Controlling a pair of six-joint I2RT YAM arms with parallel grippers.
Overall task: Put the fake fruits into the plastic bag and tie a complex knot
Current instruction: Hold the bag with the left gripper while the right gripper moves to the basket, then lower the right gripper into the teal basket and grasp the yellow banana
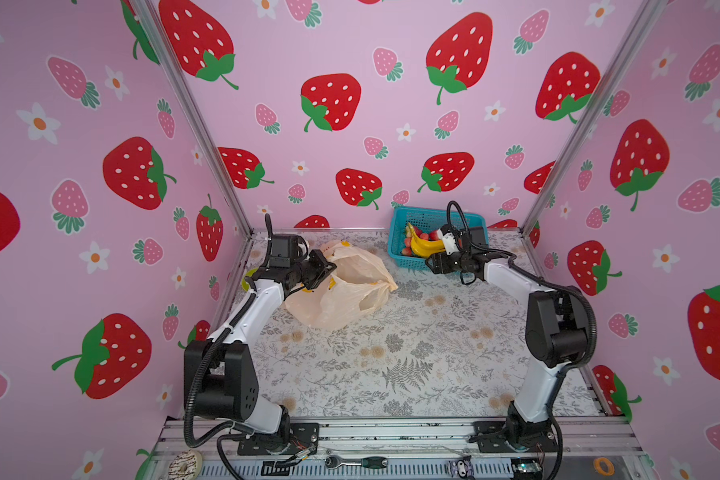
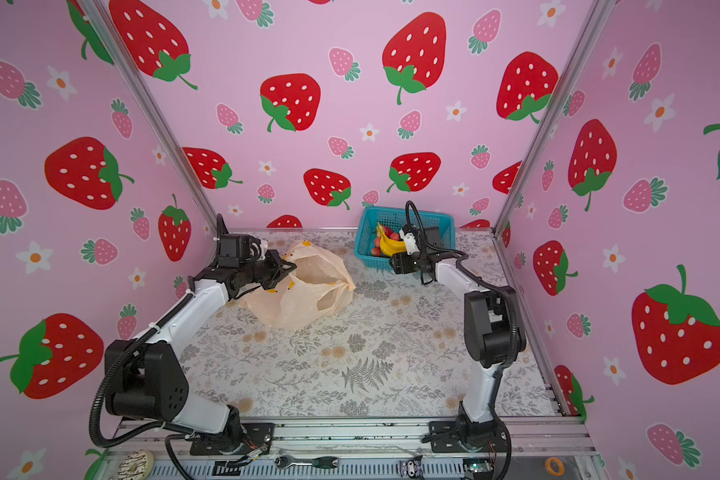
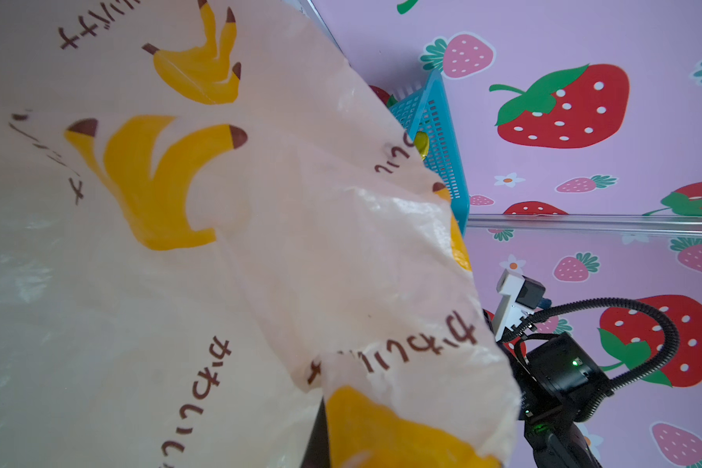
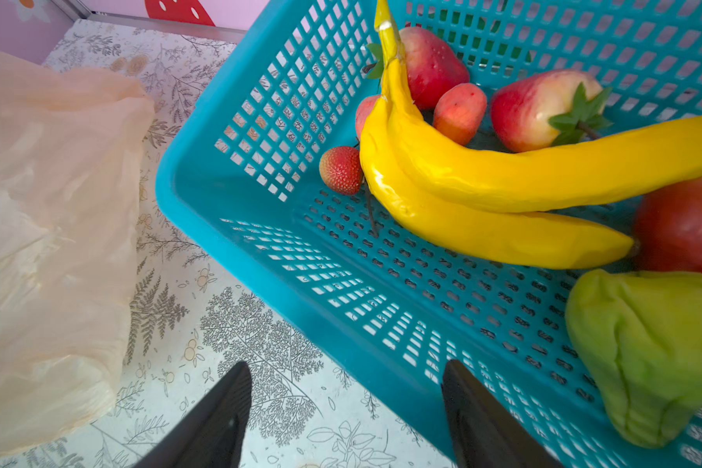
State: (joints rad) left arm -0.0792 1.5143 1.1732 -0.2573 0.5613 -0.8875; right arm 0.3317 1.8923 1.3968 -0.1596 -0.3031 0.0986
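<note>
The plastic bag (image 1: 350,291) (image 2: 308,291) lies crumpled on the table at the back left, peach with printed bananas. My left gripper (image 1: 323,270) (image 2: 285,268) is shut on its upper edge. In the left wrist view the bag (image 3: 219,283) drapes over the jaws and hides them. The fake fruits sit in the blue basket (image 1: 416,216) (image 4: 228,194): yellow bananas (image 4: 483,190) (image 1: 427,245), strawberries (image 4: 341,170), a lumpy green fruit (image 4: 645,356). My right gripper (image 4: 345,368) (image 1: 433,262) hangs open over the basket's near rim, holding nothing. No knot shows in any view.
The basket stands against the back wall, right of centre. A small lime-green bowl (image 1: 247,279) peeks out behind the left arm. On the front rail lie a ratchet wrench (image 1: 358,461), a doughnut (image 1: 186,463) and an orange ring (image 1: 603,465). Strawberry-print walls close three sides.
</note>
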